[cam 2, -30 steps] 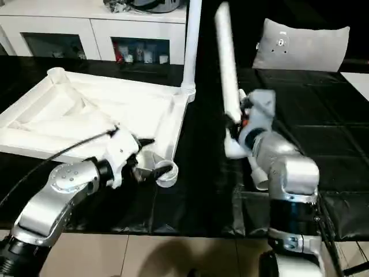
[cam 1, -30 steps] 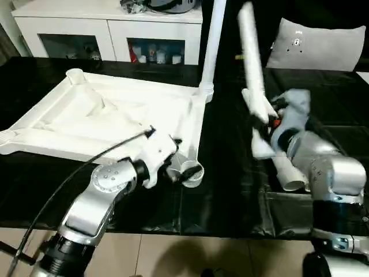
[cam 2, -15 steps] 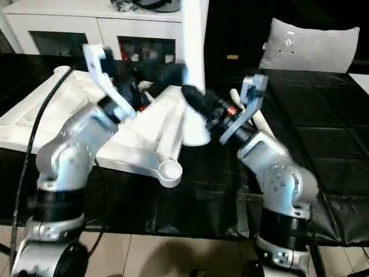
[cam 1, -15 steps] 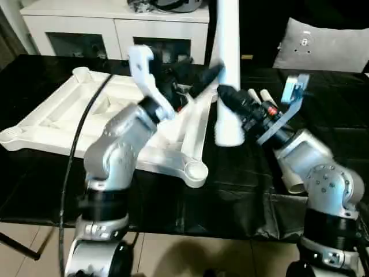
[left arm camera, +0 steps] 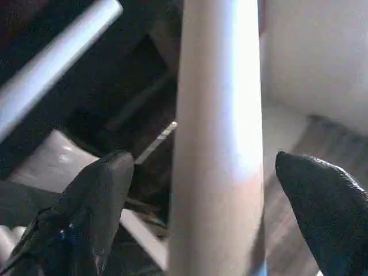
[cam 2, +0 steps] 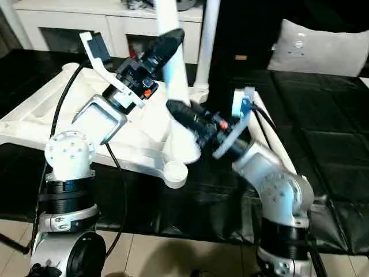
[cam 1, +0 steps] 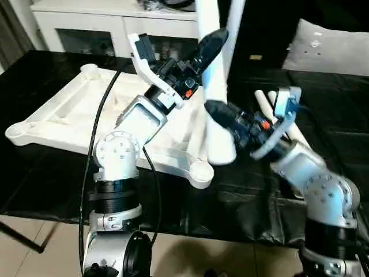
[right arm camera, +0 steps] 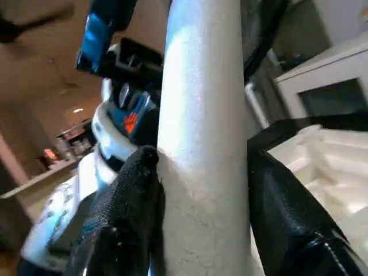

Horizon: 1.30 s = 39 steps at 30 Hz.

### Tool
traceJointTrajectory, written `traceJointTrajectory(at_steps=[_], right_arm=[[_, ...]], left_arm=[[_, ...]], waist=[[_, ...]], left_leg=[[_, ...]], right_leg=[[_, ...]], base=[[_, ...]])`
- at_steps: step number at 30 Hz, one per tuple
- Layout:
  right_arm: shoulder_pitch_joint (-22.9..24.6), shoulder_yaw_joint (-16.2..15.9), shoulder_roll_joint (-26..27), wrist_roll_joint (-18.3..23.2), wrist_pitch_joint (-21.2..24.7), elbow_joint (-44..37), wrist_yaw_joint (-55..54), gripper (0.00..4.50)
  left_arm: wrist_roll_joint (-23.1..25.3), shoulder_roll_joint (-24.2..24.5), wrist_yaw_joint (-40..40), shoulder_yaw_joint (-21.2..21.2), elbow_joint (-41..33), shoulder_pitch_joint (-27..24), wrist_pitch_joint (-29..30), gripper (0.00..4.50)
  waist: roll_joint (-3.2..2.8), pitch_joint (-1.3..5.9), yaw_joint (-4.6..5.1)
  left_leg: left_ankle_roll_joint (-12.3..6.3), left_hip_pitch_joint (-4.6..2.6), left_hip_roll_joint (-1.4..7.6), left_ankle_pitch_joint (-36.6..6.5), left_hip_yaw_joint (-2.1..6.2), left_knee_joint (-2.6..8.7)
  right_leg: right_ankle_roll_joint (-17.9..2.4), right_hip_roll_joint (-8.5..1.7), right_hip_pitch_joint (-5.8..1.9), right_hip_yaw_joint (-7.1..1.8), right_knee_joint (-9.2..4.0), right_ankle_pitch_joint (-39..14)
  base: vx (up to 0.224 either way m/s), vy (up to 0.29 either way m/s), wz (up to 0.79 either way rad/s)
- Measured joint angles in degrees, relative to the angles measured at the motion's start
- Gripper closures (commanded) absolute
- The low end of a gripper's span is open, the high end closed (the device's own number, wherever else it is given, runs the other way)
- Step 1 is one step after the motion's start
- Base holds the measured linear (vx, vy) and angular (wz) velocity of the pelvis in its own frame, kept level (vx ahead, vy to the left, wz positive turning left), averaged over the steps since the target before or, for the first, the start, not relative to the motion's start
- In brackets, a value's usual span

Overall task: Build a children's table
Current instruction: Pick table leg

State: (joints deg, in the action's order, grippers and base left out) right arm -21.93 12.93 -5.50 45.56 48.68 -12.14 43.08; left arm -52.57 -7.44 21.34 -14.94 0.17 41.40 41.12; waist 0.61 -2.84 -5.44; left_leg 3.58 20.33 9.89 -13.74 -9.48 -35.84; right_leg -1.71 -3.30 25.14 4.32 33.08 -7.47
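The black-covered work table spans the head views from the left edge to the right edge. A white cabinet with glass doors stands behind it at the upper left, and a grey cushion lies at the upper right.

The white tabletop of the children's table lies upside down on the left half of the black surface, ribbed underside facing up, with round sockets at its corners. The near-right corner socket sits just left of frame centre. One fitted leg stands upright in the far-right corner socket, rising out of the top of the frame.

A second leg, the held leg, stands nearly upright at centre frame, above the near-right area of the tabletop; its wide lower end hangs just above and to the right of the near-right socket. Two spare legs lie on the black surface at centre right, behind the right arm.

The right gripper is clamped on the held leg near its lower end, one black finger pressed to each side. The left gripper is at upper centre, spread wide around the same leg higher up; its fingers stand clear of the leg on both sides.
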Motion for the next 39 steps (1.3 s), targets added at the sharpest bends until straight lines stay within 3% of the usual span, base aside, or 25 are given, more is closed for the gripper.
traceJointTrajectory(at_steps=[6,12,24,31,32,33,35,39], right_arm=[[1.6,-1.0,-1.0,3.1,0.7,-1.5,2.3,2.62],[2.2,-2.7,-1.4,5.8,1.3,-4.0,3.8,2.63],[2.4,-3.8,-2.6,7.9,1.1,-5.0,3.7,2.64],[2.5,-5.2,-3.0,7.2,-0.5,-5.0,3.1,2.64],[2.3,-5.8,-3.1,6.2,-1.1,-4.9,2.9,2.29],[2.0,-6.3,-3.2,5.4,-1.7,-4.5,2.6,2.29],[1.4,-6.7,-3.4,3.9,-1.9,-3.4,0.8,1.92],[1.1,-7.6,-6.2,-1.3,-4.8,-3.0,-1.7,1.67]], left_arm=[[-9.0,-0.1,4.8,-0.7,-2.8,-2.2,3.0,0.81],[-15.0,0.0,9.1,-1.2,-5.5,-5.1,4.3,1.25],[-17.1,0.2,9.6,-1.1,-5.6,-5.4,4.5,2.36],[-16.1,1.0,9.5,-0.8,-5.5,-5.6,3.3,2.6],[-15.2,1.4,9.5,-0.8,-5.4,-5.6,3.0,2.61],[-14.4,1.8,9.5,-0.5,-5.3,-5.6,2.5,2.61],[-11.0,2.8,8.6,0.1,-4.9,-5.6,0.9,2.64],[-3.5,6.4,7.5,3.4,-4.6,-5.7,-1.9,2.66]], waist=[[-0.01,0.0,-0.1],[-0.01,0.0,-0.07],[-0.01,0.0,-0.04],[-0.01,0.0,-0.09],[-0.01,0.0,-0.02],[-0.01,0.0,0.07],[-0.01,0.0,0.15],[-0.01,0.0,0.12]], left_leg=[[0.01,-0.02,0.0,0.0,0.0,0.01],[0.03,-0.04,0.01,0.0,0.03,0.0],[0.06,-0.04,0.01,0.0,0.07,0.03],[0.07,-0.01,0.01,0.0,0.15,0.06],[0.08,-0.02,0.01,0.1,0.15,0.06],[0.1,-0.01,0.01,0.1,0.16,0.06],[0.15,-0.01,0.01,0.1,0.2,0.06],[0.27,0.13,0.0,0.2,0.46,0.06]], right_leg=[[0.0,-0.01,0.0,0.02,-0.01,0.0],[0.0,-0.01,-0.08,0.06,-0.06,0.0],[0.1,-0.02,-0.11,0.12,-0.08,0.0],[0.1,-0.03,-0.12,0.2,-0.09,-0.1],[0.1,-0.03,-0.12,0.21,-0.09,-0.1],[0.1,-0.03,-0.12,0.22,-0.08,-0.1],[0.1,-0.03,-0.14,0.26,-0.09,-0.1],[0.1,-0.07,-0.15,0.52,-0.12,-0.1]], base=[[0.0,0.0,0.0],[0.0,0.0,0.0],[0.0,0.0,0.0],[0.0,0.0,0.0],[0.0,0.0,0.0],[0.0,0.0,0.0],[0.0,0.0,0.0],[0.0,0.0,0.0]])
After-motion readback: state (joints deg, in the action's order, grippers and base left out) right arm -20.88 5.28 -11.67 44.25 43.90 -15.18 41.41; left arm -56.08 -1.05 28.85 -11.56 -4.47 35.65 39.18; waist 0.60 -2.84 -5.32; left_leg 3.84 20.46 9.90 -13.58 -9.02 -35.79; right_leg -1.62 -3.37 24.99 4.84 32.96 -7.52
